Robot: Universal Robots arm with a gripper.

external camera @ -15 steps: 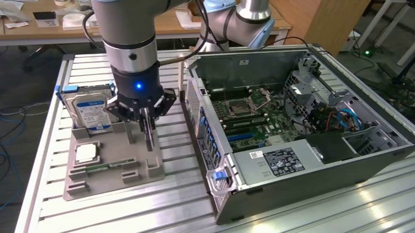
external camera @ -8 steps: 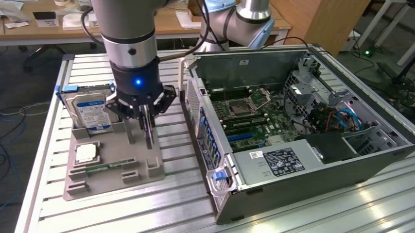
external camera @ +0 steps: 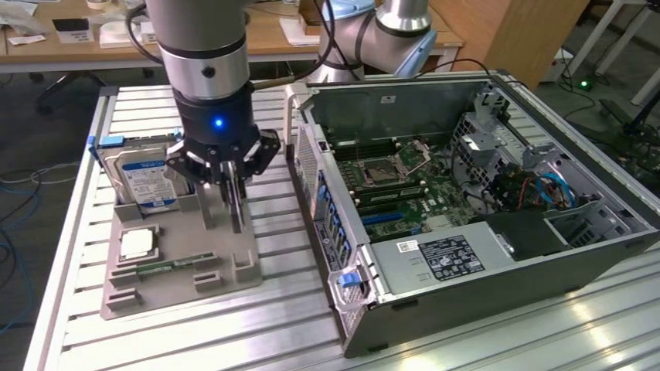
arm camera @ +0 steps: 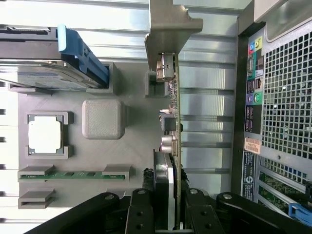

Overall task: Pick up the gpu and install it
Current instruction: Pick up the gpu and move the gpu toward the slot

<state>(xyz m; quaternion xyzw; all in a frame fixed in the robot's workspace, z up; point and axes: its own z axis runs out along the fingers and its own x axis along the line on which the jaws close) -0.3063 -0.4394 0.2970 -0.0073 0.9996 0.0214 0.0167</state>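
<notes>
The gpu is a thin card standing on edge over the grey holder tray, just to the exterior view's left of the open computer case. My gripper comes down on it from above, fingers shut on its two faces. In the wrist view the gpu runs edge-on away from my gripper, its silvery bracket at the far end, above a slot of the tray. Whether the card's lower edge still touches the tray I cannot tell.
On the tray sit a hard drive with a blue-white label, a square processor and a green memory stick. The case lies open with its motherboard exposed. Its rear panel is close beside the card. A desk stands behind.
</notes>
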